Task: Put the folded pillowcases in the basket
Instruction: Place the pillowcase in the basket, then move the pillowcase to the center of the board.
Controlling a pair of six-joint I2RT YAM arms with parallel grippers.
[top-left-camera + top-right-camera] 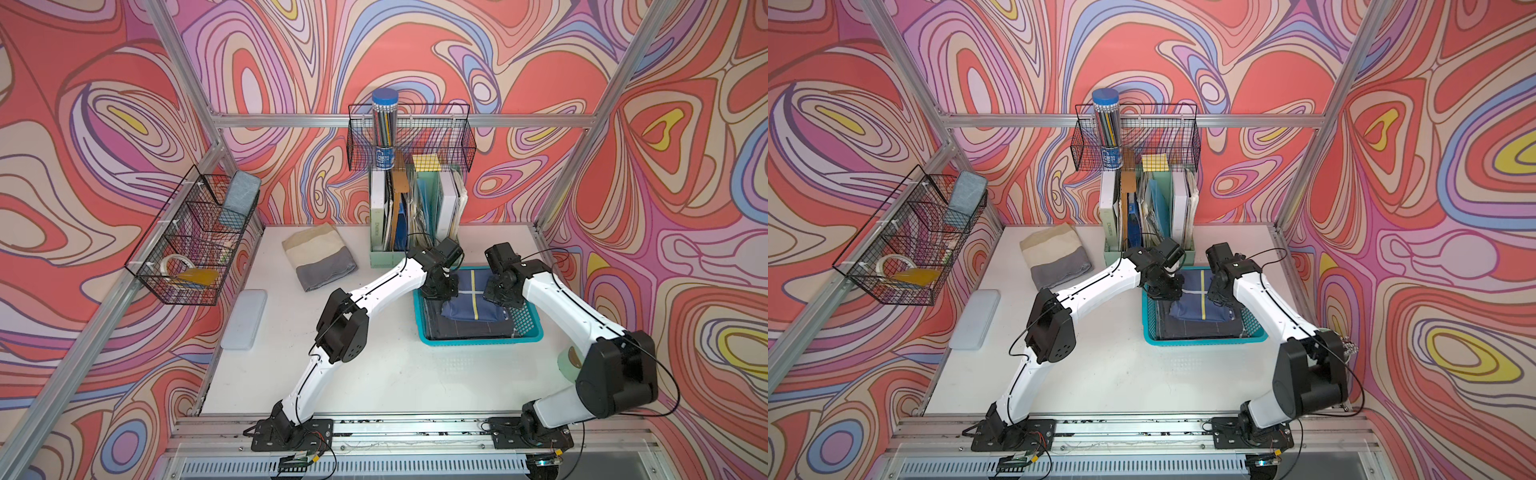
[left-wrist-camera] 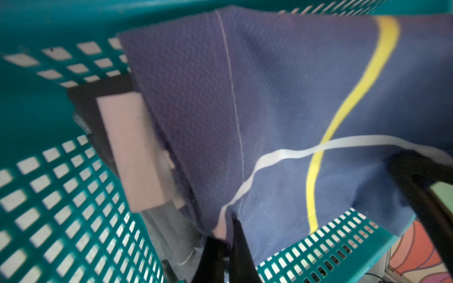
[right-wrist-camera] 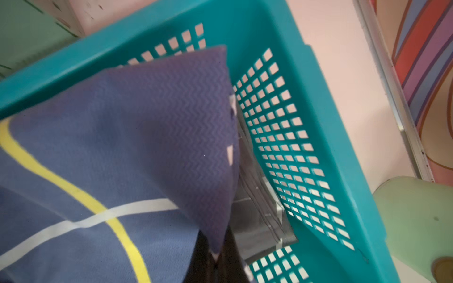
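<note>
Both arms are at the basket (image 1: 478, 341). It sits on the right half of the worktop (image 1: 395, 374), just in front of the green file organiser (image 1: 382, 259). The pillowcase (image 1: 471, 299) is blue w/ one yellow stripe & one white stripe crossing it. It's within the basket's outline, strung between your two sets of jaws.

The left arm (image 1: 386, 286) comes in over the basket's left side and the right arm (image 1: 557, 299) over its right side.

- Left jaws: closed, pinching one corner of the pillowcase (image 2: 282, 98). In the left wrist view the fabric bunches to a point where they clamp it, w/ the basket (image 2: 29, 117) wall & perforated floor behind.
- Right jaws: closed as well, gripping the opposite corner of the pillowcase (image 3: 122, 147). The basket (image 3: 343, 147) rim runs alongside.

In both top views the held edge is toward the far side of the basket and the cloth (image 1: 1200, 299) slopes down toward you. Its lower edge reaches a dark grey folded cloth (image 1: 469, 330) lying in the basket bottom. Can't tell whether it rests on that cloth or hangs just above it.

Elsewhere, a beige-&-grey folded cloth (image 1: 318, 257) lies on the worktop well left of the basket. A flat white case (image 1: 245, 318) sits near the worktop's left edge. Both wrist views are a bit blurred.
</note>
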